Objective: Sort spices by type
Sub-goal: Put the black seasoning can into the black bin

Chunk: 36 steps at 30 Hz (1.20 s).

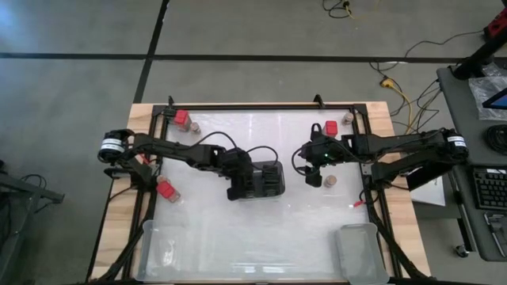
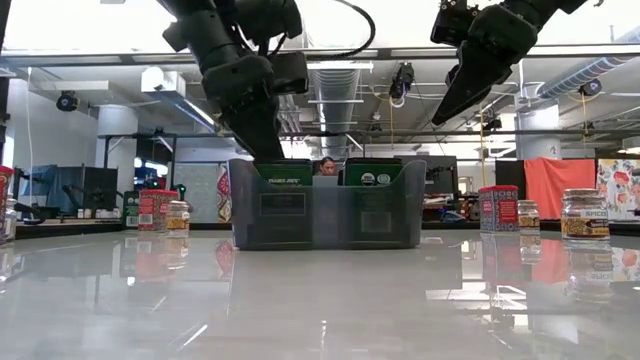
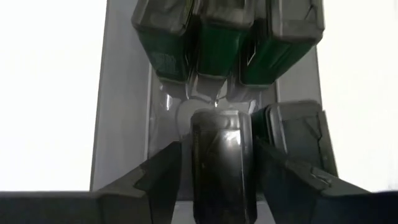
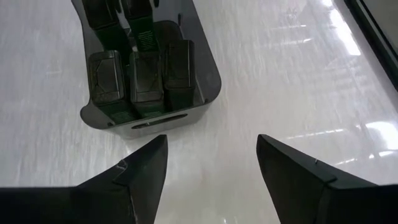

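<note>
Worktop [image 1: 253, 229] seen from above, with the dark slotted holder [image 1: 265, 180] near its centre and the spices spread round the edges. Red boxes stand at the 11 o'clock corner [image 1: 182, 119], at 8 o'clock [image 1: 166, 189] and just past centre toward 1 o'clock [image 1: 331, 127]; small tan-topped jars sit beside them at 11 o'clock [image 1: 195, 129], at 8 o'clock [image 1: 177, 197], at the 1 o'clock corner [image 1: 348, 118] and at 3 o'clock [image 1: 330, 180]. Each red box thus has a jar nearby, so the two kinds appear unsorted, probably awaiting transfer to the two clear bins at 7 o'clock [image 1: 170, 252] and 5 o'clock [image 1: 360, 252].

Left hand [image 3: 214, 168] is lowered over the holder's 9 o'clock end. Its wrist view shows a dark container [image 3: 219, 162] standing between the parted fingers [image 3: 152, 180], with no firm contact visible; whether it is gripped or just let go cannot be told. Green-labelled containers [image 3: 217, 50] fill the slots beyond. The left arm reaches from 9 o'clock, elbow bent, wrist pitched steeply down.

Right hand [image 4: 211, 174] hangs above bare worktop just 3 o'clock of the holder, fingers spread and empty, the arm extending from 3 o'clock with the wrist angled downward, likely waiting.
</note>
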Each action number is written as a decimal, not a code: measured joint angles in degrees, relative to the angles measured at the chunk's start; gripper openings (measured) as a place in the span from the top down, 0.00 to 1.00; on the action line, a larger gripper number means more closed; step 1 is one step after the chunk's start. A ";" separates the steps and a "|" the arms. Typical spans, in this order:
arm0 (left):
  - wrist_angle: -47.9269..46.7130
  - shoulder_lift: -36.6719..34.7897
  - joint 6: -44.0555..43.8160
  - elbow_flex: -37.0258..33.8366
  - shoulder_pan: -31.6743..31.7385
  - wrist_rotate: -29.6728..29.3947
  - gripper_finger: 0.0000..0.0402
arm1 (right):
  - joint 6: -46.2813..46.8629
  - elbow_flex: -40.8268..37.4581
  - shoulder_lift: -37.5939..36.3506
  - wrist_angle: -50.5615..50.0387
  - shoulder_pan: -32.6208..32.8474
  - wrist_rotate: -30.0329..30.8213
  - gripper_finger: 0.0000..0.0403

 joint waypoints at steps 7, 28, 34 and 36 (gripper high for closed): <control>-3.29 -1.04 2.04 2.84 0.00 0.00 0.53 | 0.00 0.00 0.01 0.08 0.00 0.02 0.38; -25.27 -24.90 1.90 1.12 16.20 -10.45 0.53 | -4.59 -0.04 8.49 9.44 3.17 -0.22 0.30; -38.25 -21.64 2.41 6.13 35.22 -10.99 0.52 | -7.29 -0.02 8.23 10.46 3.28 -0.21 0.25; -42.71 -18.64 6.41 9.02 40.80 -13.28 0.51 | -7.96 -0.02 8.23 10.52 3.28 -0.22 0.23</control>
